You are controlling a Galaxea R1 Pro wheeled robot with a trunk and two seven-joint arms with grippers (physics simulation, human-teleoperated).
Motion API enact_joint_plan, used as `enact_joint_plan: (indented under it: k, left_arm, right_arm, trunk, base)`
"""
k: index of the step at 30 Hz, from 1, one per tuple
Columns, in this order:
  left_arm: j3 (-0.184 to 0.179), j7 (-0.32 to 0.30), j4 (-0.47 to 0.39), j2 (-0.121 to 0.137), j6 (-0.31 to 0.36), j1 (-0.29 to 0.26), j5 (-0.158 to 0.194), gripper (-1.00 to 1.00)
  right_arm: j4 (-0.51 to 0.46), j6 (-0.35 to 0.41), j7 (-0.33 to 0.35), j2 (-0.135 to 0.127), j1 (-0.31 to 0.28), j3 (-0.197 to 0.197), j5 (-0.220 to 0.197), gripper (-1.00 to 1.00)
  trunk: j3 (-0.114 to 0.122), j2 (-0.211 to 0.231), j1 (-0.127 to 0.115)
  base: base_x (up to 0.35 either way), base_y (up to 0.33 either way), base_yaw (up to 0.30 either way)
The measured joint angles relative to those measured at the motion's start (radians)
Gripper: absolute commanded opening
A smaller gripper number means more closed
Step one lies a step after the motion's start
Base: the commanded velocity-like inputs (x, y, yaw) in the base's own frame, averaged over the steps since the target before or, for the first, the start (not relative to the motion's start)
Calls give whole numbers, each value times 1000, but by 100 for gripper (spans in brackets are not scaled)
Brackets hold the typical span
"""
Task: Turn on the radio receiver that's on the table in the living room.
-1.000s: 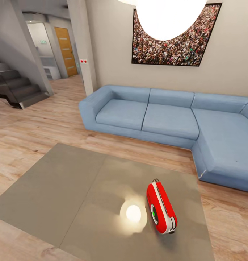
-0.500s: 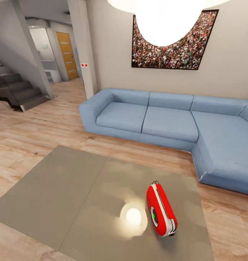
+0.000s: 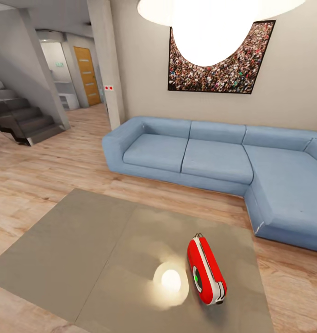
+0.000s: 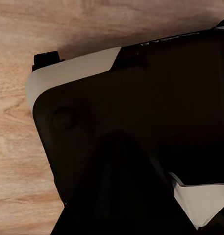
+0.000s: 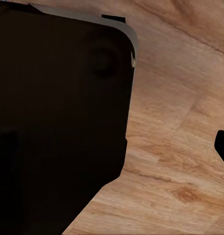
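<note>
Grey table [image 3: 84,245]: one radio receiver [image 3: 205,270].

From the head camera I see the table [image 3: 84,249] filling the lower left and centre of the frame, a low glossy grey slab with a seam running down its top. The radio receiver [image 3: 205,270] lies on it at lower right, near the right edge, green-lit dial facing left. Beside it a bright lamp reflection [image 3: 170,280] glows on the surface. The table stands on the light wood plank floor [image 3: 52,171].
</note>
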Motion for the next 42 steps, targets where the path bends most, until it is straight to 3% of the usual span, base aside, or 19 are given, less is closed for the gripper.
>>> enact_joint_plan:
  k: [21, 36, 42]
  left_arm:
    - [-3, -1, -4, 6, 3, 0, -10, -100]
    - [-3, -1, -7, 6, 3, 0, -11, -100]
    - [-3, -1, -8, 6, 3, 0, -12, -100]
  right_arm:
    - [0, -3, 0, 0, 0, -2, 0, 100]
    - [-1, 9, 3, -1, 0, -7, -5, 100]
    - [-5, 8, 3, -13, -1, -8, -3, 100]
  trunk:
    - [32, 0, 0]
    - [34, 0, 0]
    - [34, 0, 0]
  base:
    - [0, 0, 0]
    - [0, 0, 0]
    - [0, 0, 0]
